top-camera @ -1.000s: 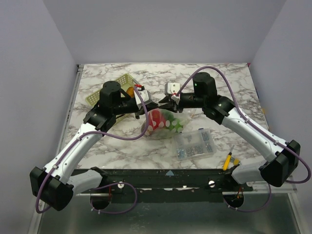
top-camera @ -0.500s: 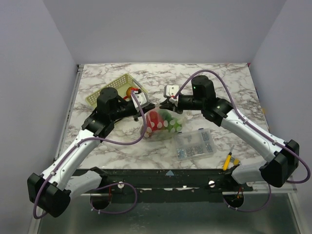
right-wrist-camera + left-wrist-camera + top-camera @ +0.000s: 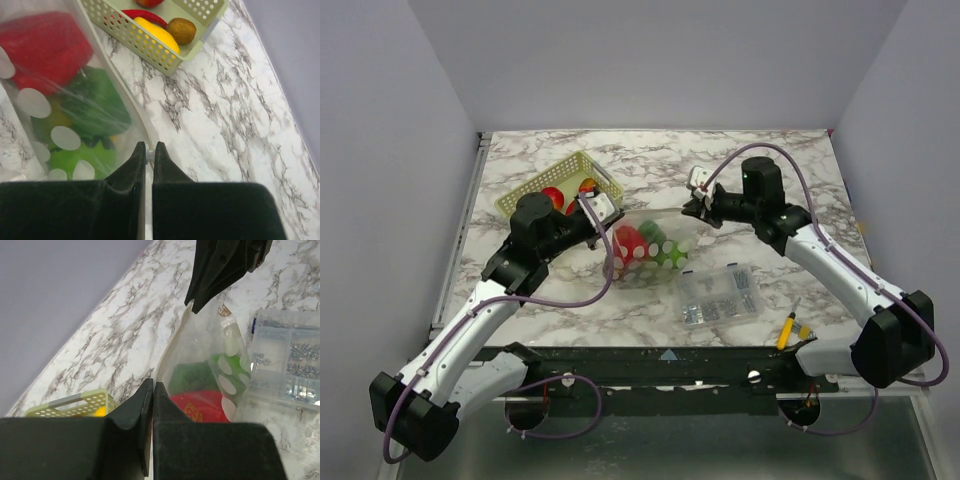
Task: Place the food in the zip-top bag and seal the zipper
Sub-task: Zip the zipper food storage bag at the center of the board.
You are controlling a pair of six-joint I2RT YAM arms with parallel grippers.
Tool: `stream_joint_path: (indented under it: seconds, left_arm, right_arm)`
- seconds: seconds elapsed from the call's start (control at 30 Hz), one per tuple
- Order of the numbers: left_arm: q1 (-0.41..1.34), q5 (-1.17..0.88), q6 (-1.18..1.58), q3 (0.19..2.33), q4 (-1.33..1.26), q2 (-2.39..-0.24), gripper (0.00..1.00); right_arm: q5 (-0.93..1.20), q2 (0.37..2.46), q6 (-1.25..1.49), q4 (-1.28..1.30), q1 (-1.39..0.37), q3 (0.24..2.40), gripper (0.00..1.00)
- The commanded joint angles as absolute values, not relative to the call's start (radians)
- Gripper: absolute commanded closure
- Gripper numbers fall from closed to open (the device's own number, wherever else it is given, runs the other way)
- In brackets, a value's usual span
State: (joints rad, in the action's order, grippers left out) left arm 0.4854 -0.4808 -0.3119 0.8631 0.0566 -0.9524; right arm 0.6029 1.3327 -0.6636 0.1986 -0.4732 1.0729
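Observation:
The zip-top bag (image 3: 655,250), clear with white dots, lies mid-table with red (image 3: 628,240) and green food (image 3: 665,252) inside. My left gripper (image 3: 608,222) is shut on the bag's left mouth corner. My right gripper (image 3: 692,207) is shut on the zipper at the right end. The mouth edge is stretched straight between them. In the left wrist view the jaws (image 3: 151,387) pinch the bag's edge (image 3: 172,340). In the right wrist view the jaws (image 3: 149,149) clamp a small white piece on the zipper strip (image 3: 139,112).
The lattice basket (image 3: 532,190) at the back left holds more food: yellow (image 3: 155,32), brown (image 3: 181,30) and red pieces. A clear compartment box (image 3: 720,295) sits just in front of the bag. A yellow-handled tool (image 3: 787,330) lies near the front right edge.
Both grippers have moved apart, left to the left and right to the right. The bag's mouth, bunched between them before, is now drawn out long and straight.

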Motion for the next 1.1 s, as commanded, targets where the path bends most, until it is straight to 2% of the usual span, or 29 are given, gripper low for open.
stream_joint_path:
  seconds: [0.0, 0.63, 0.93, 1.0, 1.07]
  left_arm:
    - [0.477, -0.406, -0.338, 0.854, -0.035, -0.896, 1.0]
    - [0.474, -0.347, -0.351, 0.838, -0.057, -0.9, 1.0]
    - [0.474, -0.384, -0.35, 0.842, -0.052, -0.915, 1.0]
    - [0.474, -0.417, -0.357, 0.846, -0.049, -0.92, 1.0]
    - [0.48, -0.437, -0.374, 0.842, -0.05, -0.919, 1.0]
  right_arm:
    - [0.589, 1.343, -0.678, 0.191, -0.386, 1.052, 1.0]
    - [0.499, 1.353, -0.743, 0.205, -0.279, 0.999, 1.0]
    - [0.492, 1.377, -0.726, 0.267, -0.27, 1.055, 0.99]
    - [0.559, 1.376, -0.698, 0.283, -0.271, 1.084, 0.87]
    - [0.594, 1.376, -0.646, 0.28, -0.288, 1.123, 0.59]
